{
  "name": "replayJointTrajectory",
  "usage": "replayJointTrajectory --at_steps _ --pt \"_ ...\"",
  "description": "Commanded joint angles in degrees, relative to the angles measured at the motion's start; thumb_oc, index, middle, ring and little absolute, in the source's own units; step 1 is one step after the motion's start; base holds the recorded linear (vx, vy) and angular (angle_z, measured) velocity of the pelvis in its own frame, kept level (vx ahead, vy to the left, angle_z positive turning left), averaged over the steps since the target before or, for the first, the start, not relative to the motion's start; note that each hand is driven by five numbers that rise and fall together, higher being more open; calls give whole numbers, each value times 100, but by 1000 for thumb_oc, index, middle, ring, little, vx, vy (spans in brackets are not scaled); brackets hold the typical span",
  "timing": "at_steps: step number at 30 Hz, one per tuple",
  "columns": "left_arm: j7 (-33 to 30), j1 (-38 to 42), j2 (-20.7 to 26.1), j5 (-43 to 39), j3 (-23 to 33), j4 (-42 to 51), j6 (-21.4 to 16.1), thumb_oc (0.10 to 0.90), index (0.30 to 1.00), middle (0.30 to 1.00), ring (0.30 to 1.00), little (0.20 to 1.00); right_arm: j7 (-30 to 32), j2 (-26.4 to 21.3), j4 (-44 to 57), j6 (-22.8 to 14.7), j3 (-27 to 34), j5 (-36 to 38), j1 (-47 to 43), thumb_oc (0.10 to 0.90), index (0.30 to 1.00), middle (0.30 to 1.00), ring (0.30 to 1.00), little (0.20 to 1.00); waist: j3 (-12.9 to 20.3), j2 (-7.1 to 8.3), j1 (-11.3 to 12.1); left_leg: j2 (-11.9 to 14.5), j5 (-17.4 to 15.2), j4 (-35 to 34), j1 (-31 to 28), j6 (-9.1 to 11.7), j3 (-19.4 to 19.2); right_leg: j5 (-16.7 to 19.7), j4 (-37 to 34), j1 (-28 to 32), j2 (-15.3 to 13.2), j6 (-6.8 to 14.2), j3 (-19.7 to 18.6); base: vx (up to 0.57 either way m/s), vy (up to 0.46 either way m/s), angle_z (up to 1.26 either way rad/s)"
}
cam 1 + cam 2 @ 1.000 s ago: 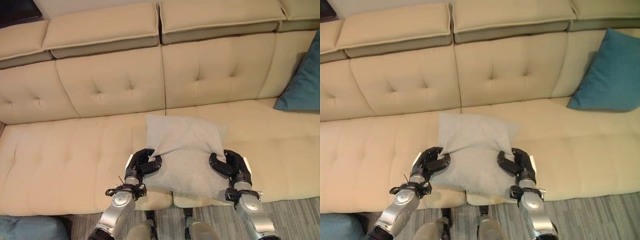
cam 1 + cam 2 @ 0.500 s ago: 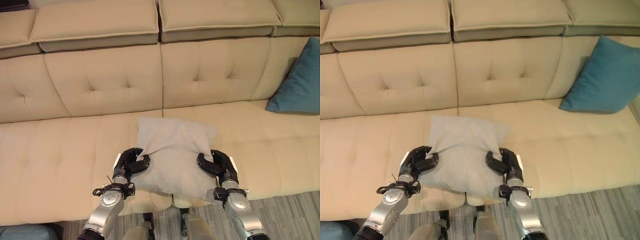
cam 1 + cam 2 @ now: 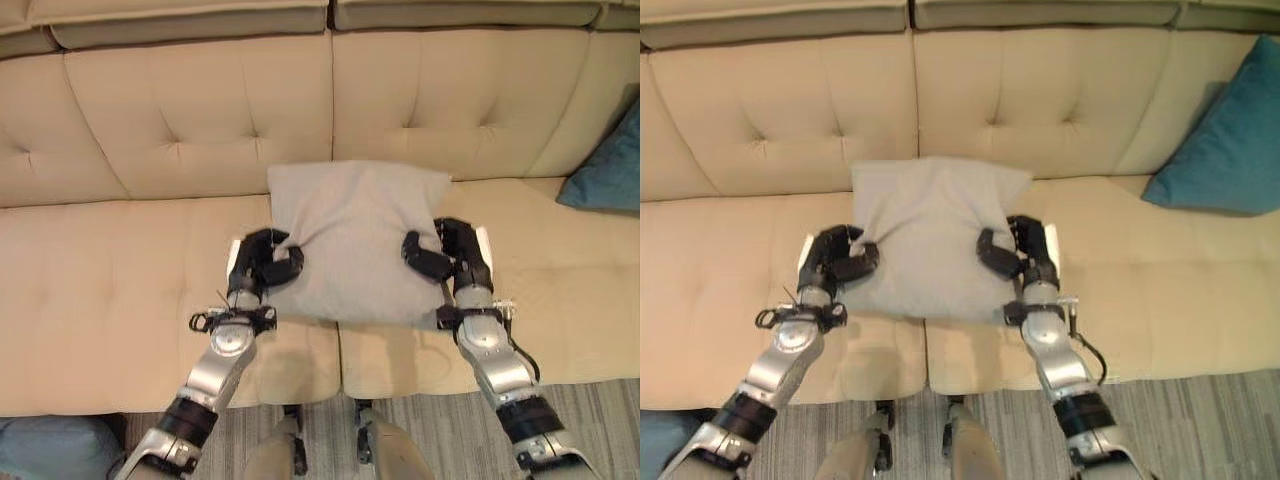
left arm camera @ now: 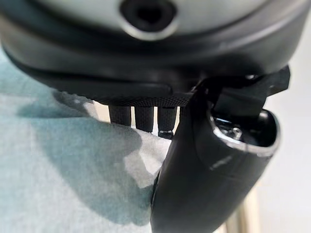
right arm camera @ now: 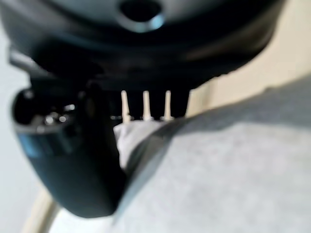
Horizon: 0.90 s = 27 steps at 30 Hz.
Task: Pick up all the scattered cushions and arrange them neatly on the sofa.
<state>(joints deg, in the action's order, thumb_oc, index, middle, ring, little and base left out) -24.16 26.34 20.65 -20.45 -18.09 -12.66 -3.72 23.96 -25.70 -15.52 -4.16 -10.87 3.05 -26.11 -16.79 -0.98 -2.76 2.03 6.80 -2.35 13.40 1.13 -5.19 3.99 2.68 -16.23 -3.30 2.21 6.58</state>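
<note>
A grey cushion (image 3: 355, 238) is held above the seat of the beige sofa (image 3: 120, 270), in front of the tufted backrest (image 3: 200, 115), over the seam where two seat sections meet. The left hand (image 3: 262, 265) grips the cushion's left edge: its fingers and thumb are curled round the fabric, which bunches into a fold at that point. The right hand (image 3: 448, 256) grips the opposite edge in the same manner, thumb on top and fingers wrapped beneath. The left wrist view confirms the hold, with the thumb (image 4: 204, 174) pressed on the grey cloth and the fingers (image 4: 145, 116) tucked under it. The right wrist view shows the like, the thumb (image 5: 73, 165) bearing down on a pinched ridge of fabric. The cushion sits roughly square between the two hands, its near edge raised above the seat. A blue cushion (image 3: 1225, 140) leans against the backrest at the right end of the sofa, well apart from the grey one. A bluish object (image 3: 45, 450) shows at the floor's lower left corner; what it is cannot be told. Grey striped carpet (image 3: 1200, 420) runs along the front of the sofa.
</note>
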Motion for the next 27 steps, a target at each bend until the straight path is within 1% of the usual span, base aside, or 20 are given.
replayJointTrajectory --at_steps 1,2,3,4,7,9,10,12,13,14,15,16,17,18,20,22,23,24,25,27 --pt "-569 1239 108 736 -10 782 -1332 400 300 300 300 300 796 -194 502 -784 -40 -695 -1013 400 300 300 300 300 547 188 78 -172 -664 21 -2 -7 353 -757 168 29 -112 213 -138 25 -21 7" --pt "-818 1575 182 1023 -46 714 -1301 400 300 300 300 300 1106 -326 433 -763 -57 -960 -1324 400 300 300 300 300 540 147 88 -170 -620 -21 58 0 377 -785 226 -74 -111 205 -151 14 -11 9" --pt "-828 1595 179 1030 -47 704 -1302 400 300 300 300 300 1115 -327 421 -766 -60 -966 -1343 400 300 300 300 300 537 145 88 -169 -617 -23 68 1 379 -788 237 -89 -111 205 -150 14 -12 15" --pt "-1067 1908 229 1284 -73 647 -1293 400 300 300 300 300 1431 -411 350 -716 -63 -1188 -1639 400 300 300 300 300 521 105 101 -171 -572 -80 116 8 408 -830 310 -192 -102 199 -143 14 -3 12" --pt "-1385 2276 293 1514 -83 552 -1299 400 300 300 300 300 1784 -595 262 -596 -93 -1484 -2061 400 300 300 300 300 446 48 118 -184 -491 -114 260 21 455 -881 454 -409 -118 188 -125 -3 1 5" --pt "-1456 2367 292 1550 -86 507 -1309 400 300 300 300 300 1854 -650 230 -563 -127 -1558 -2165 400 300 300 300 300 445 31 121 -192 -475 -127 315 24 472 -899 498 -485 -125 181 -124 -14 5 5" --pt "-1556 2516 277 1570 -109 392 -1305 400 300 300 300 300 1929 -721 117 -517 -188 -1598 -2375 400 300 300 300 300 449 14 122 -200 -455 -143 377 28 482 -922 561 -578 -142 174 -112 17 -19 3" --pt "-1915 3154 280 1552 -283 -238 -1233 400 300 300 300 300 2321 -885 -459 -376 -467 -1585 -3174 400 300 300 300 300 422 -16 139 -215 -416 -185 483 53 525 -973 706 -788 -157 181 -122 2 -23 4" --pt "-1919 3187 281 1549 -280 -259 -1242 400 300 300 300 300 2328 -890 -485 -386 -478 -1579 -3214 400 300 300 300 300 414 -21 140 -213 -385 -188 512 52 522 -937 695 -814 -155 180 -123 -43 -19 3" --pt "-1973 3742 226 1361 -493 -898 -1199 400 300 300 300 300 2444 -979 -1074 -251 -782 -1405 -3900 400 300 300 300 300 376 -33 154 -223 -345 -206 606 94 547 -955 733 -912 -161 185 -127 -50 -9 5" --pt "-1972 3780 228 1354 -488 -924 -1213 400 300 300 300 300 2449 -986 -1106 -264 -798 -1395 -3948 420 331 331 331 331 366 -42 155 -220 -314 -212 633 93 544 -916 717 -936 -157 183 -128 -57 -24 9" --pt "-1926 4359 229 1148 -705 -1598 -1152 723 785 785 785 785 2441 -1021 -1791 -148 -1118 -1104 -4589 800 900 900 900 900 321 -61 159 -222 -289 -238 716 133 553 -920 738 -1037 -153 195 -128 -46 -16 12" --pt "-1860 4614 237 1014 -801 -1931 -1140 800 900 900 900 900 2381 -1016 -2114 -124 -1292 -939 -4872 800 900 900 900 900 288 -72 161 -219 -255 -250 765 148 552 -904 741 -1078 -144 194 -122 -32 -17 12" --pt "-1854 4645 240 1004 -797 -1957 -1153 800 900 900 900 900 2382 -1019 -2144 -138 -1308 -928 -4912 800 900 900 900 900 274 -77 158 -219 -254 -248 770 149 552 -903 742 -1083 -143 193 -122 -22 -14 7" --pt "-1475 5178 326 575 -1088 -2759 -1088 800 900 900 900 900 2051 -1017 -2874 -38 -1629 -374 -5373 800 900 900 900 900 185 -101 136 -219 -207 -265 863 181 587 -873 708 -1133 -113 188 -90 -33 -39 7" --pt "-1351 5318 359 507 -1195 -2939 -1051 800 900 900 900 900 1947 -1021 -3053 -17 -1704 -229 -5477 800 900 900 900 900 140 -109 127 -213 -190 -265 883 192 599 -867 713 -1155 -102 191 -76 -30 -33 5" --pt "-1164 5347 383 399 -1257 -3083 -1034 800 900 900 900 900 1722 -985 -3270 12 -1824 8 -5559 800 900 900 900 900 87 -115 111 -212 -195 -265 897 211 603 -862 701 -1159 -92 190 -52 0 0 0" --pt "-1163 5347 383 399 -1256 -3083 -1034 800 900 900 900 900 1722 -985 -3270 11 -1824 9 -5559 800 900 900 900 900 86 -116 111 -212 -195 -265 897 211 603 -862 701 -1159 -92 190 -52 0 0 0" --pt "-1074 5168 337 238 -1209 -3057 -1055 800 900 900 900 900 1500 -953 -3357 26 -1868 210 -5469 800 900 900 900 900 42 -113 97 -207 -189 -265 886 219 595 -845 681 -1138 -76 184 -58 0 0 0" --pt "-991 4942 280 117 -1172 -2999 -1055 800 900 900 900 900 1386 -917 -3365 47 -1899 266 -5325 800 900 900 900 900 -12 -98 85 -200 -191 -265 874 227 589 -838 668 -1123 -63 183 -63 -8 -16 1"
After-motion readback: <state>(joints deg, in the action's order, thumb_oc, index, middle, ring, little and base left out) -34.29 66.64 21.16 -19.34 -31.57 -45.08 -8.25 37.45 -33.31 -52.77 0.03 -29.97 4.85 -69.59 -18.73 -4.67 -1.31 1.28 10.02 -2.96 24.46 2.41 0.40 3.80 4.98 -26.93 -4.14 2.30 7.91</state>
